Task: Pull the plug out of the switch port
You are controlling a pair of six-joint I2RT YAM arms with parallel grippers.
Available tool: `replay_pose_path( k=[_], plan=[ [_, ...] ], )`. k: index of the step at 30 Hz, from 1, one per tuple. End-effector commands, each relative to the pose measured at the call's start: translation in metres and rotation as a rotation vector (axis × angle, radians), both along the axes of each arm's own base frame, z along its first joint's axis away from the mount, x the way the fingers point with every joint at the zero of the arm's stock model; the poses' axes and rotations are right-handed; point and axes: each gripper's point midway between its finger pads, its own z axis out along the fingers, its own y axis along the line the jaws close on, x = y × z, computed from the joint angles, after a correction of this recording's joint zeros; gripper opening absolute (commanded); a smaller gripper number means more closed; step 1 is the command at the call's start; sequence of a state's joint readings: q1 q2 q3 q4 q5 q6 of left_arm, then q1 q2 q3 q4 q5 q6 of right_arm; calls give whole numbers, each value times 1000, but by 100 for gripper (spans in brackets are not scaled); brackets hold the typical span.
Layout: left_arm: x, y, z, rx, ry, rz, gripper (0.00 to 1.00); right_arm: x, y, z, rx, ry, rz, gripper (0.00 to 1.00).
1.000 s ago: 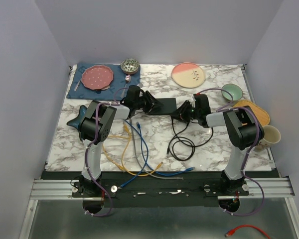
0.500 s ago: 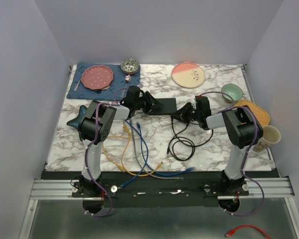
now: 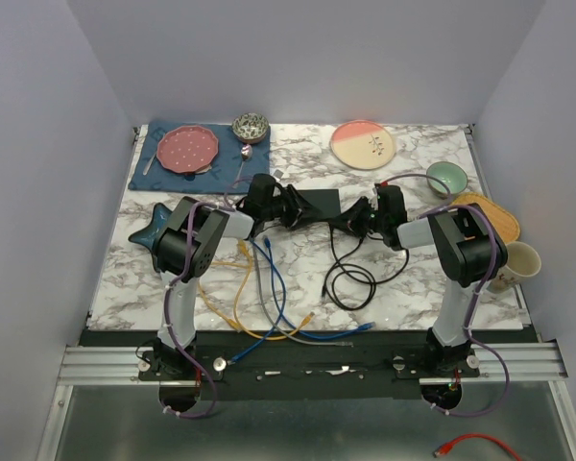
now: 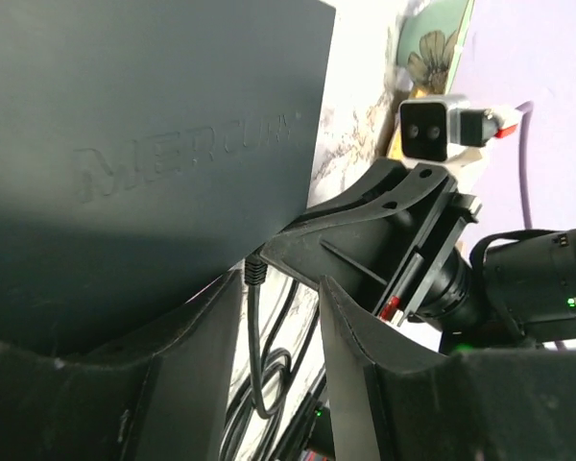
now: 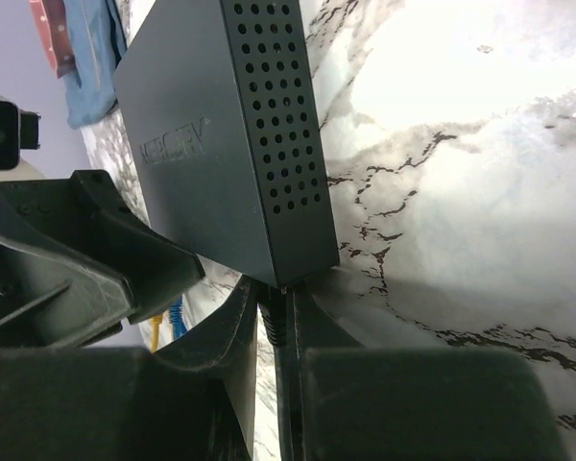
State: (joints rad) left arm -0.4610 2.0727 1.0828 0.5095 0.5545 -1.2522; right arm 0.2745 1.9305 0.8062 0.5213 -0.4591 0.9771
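Note:
The switch [image 3: 317, 202] is a flat matte-black box lying mid-table; it fills the upper left of the left wrist view [image 4: 154, 144] and shows its vented side in the right wrist view [image 5: 211, 125]. A black plug [image 5: 274, 322] sits in the switch's near edge, its cable hanging down [image 4: 252, 279]. My right gripper [image 3: 352, 216] [image 5: 274, 300] is shut on that plug, right at the port. My left gripper [image 3: 290, 205] [image 4: 280, 288] is at the switch's near edge, jaws apart, one finger [image 4: 125, 384] against the box.
A black cable loops [image 3: 350, 274] in front of the switch, with blue [image 3: 269, 279] and yellow [image 3: 226, 298] cables nearer the front. A pink plate [image 3: 190, 148], patterned bowl [image 3: 252, 126], pink-yellow plate [image 3: 363, 143], green bowl [image 3: 446, 178] and mug [image 3: 518, 261] ring the edges.
My left gripper has slid a little right and toward the front, to the switch's near edge. My right gripper has closed at the plug, shifted slightly.

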Motion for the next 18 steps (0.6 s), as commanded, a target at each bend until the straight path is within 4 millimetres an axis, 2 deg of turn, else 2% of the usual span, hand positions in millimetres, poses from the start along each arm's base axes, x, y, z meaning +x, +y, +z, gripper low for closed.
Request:
replay_pose_path(
  k=[1,3,7,10,11,13,14,15,16,17,18],
  plan=[
    [3,-11,-14,-14,33,-12,50,-19,-5,-11,-61,46,45,1],
    [7,-11,-26,3,58,-3,50,-31,-4,-16,-75,60,62,1],
    [14,-11,-36,22,76,18,50,-55,-2,-19,-91,83,97,1],
    [17,-10,-38,27,75,35,50,-68,-5,-18,-102,88,106,1],
    [18,-10,-37,24,73,39,50,-68,-6,-8,-100,64,107,1],
    [21,-9,-30,9,62,48,50,-73,-15,-6,-151,60,92,1],
    [20,-7,-26,-2,49,53,50,-72,-21,-1,-185,44,77,1],
    [24,-3,-12,-14,22,64,50,-69,-29,12,-233,2,58,1],
    [25,0,-6,-15,5,70,50,-71,-47,7,-327,31,8,1],
    [24,5,-4,-9,1,76,50,-67,-55,13,-376,16,-14,1],
    [28,11,11,-15,-29,88,50,-65,-64,22,-419,-9,-41,1]
  ],
)
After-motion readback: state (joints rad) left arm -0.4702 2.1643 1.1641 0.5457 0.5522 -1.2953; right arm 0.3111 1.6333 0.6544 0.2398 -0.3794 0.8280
